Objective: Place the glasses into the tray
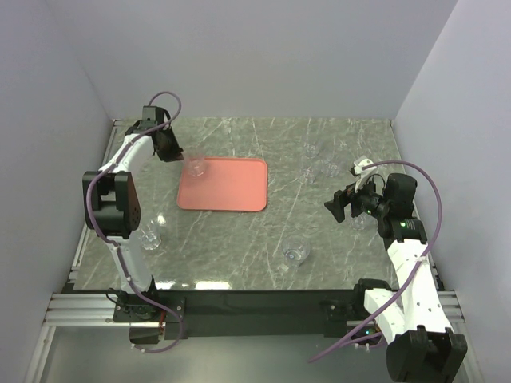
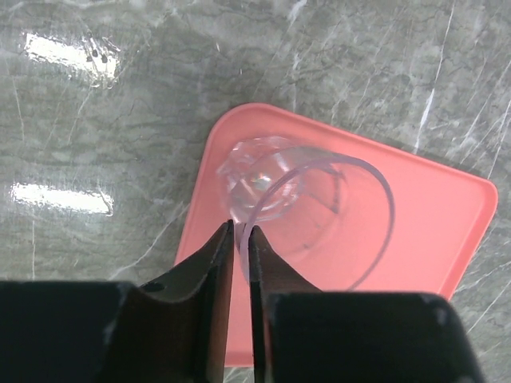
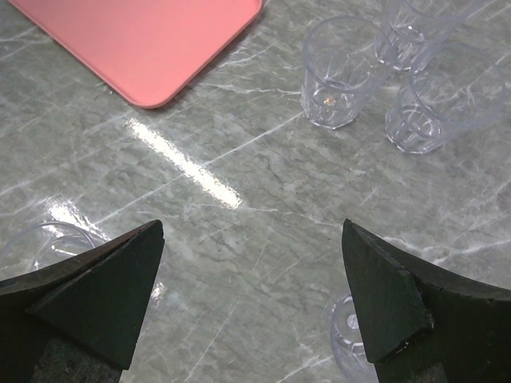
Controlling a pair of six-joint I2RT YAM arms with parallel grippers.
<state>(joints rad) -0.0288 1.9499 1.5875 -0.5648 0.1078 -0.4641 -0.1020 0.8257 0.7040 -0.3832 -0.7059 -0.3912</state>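
straddling glass (image 2: 271, 179) rim, l fingers (image 2: 214, 275)

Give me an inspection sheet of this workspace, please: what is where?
Surface: grey marbled table, with glare streaks.
Job's things: pink tray; one glass in its corner; other glasses loose on the table.
Clutter: nothing seen.
Pincers: left pincer pinching that glass's rim; right pincer open, empty, above the table.
Cables: purple cables looping along both arms.
Surroundings: plain walls on three sides.
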